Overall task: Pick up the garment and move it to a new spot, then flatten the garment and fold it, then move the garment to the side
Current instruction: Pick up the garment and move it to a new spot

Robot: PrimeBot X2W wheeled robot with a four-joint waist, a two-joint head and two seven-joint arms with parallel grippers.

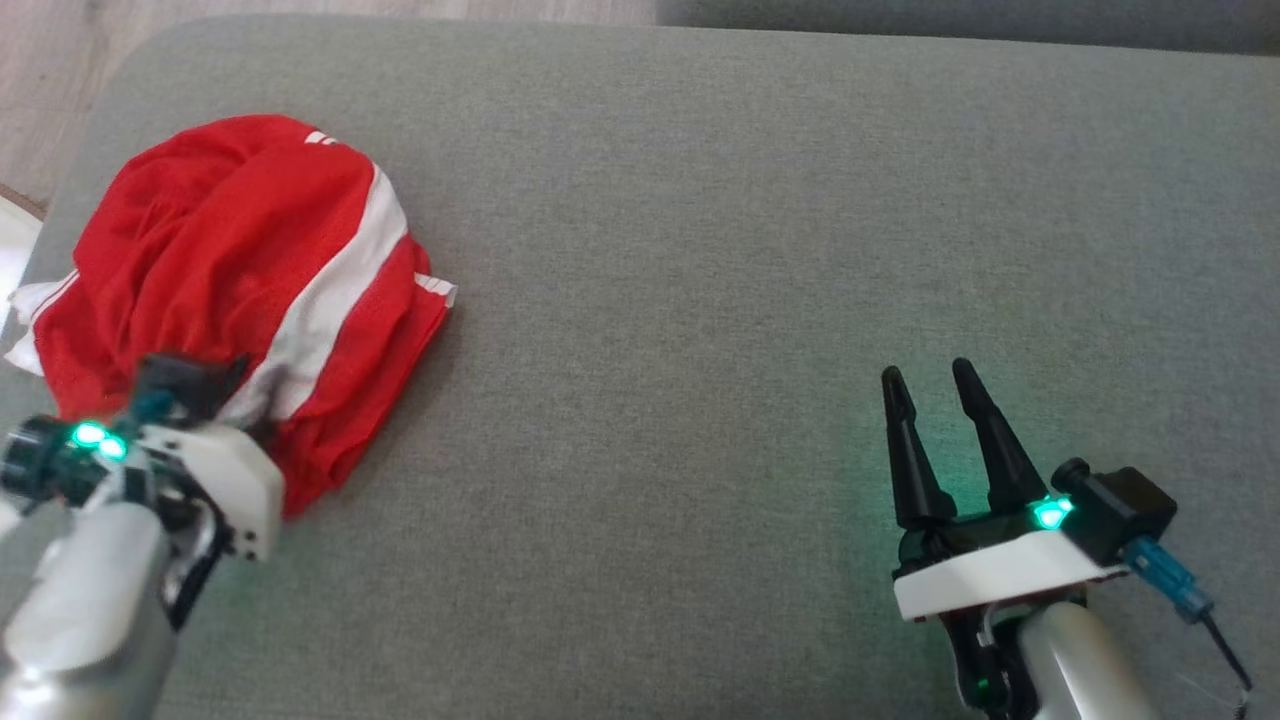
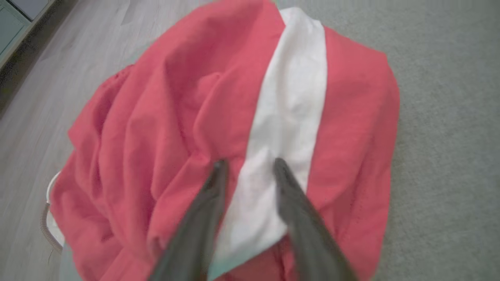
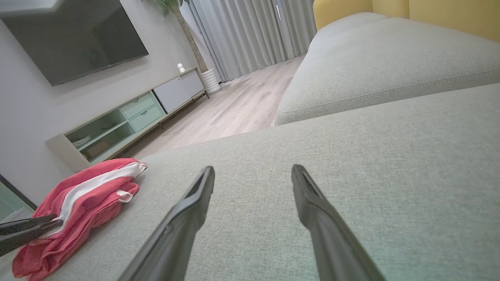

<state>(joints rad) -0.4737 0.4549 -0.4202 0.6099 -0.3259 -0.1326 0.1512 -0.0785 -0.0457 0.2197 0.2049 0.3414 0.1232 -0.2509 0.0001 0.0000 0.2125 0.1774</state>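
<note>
The garment (image 1: 250, 250) is red with a white stripe and lies crumpled at the left end of the grey cushion (image 1: 700, 250). My left gripper (image 1: 215, 395) is at its near edge, with the fingertips in plain view on the cloth. In the left wrist view the left gripper (image 2: 250, 164) has its jaws narrowed around a fold of the white stripe on the garment (image 2: 175, 117). From the right wrist view the garment (image 3: 78, 195) lies at the left, with the left gripper (image 3: 54, 223) pinching its near side. My right gripper (image 1: 930, 375) (image 3: 253, 171) hovers open and holds nothing, far right of the garment.
The garment lies close to the cushion's left edge, beyond which is pale wooden floor (image 1: 40, 80). A second cushion (image 3: 390, 58), a TV cabinet (image 3: 129, 121) and curtains (image 3: 250, 35) lie farther off. Bare grey cushion stretches between the two grippers.
</note>
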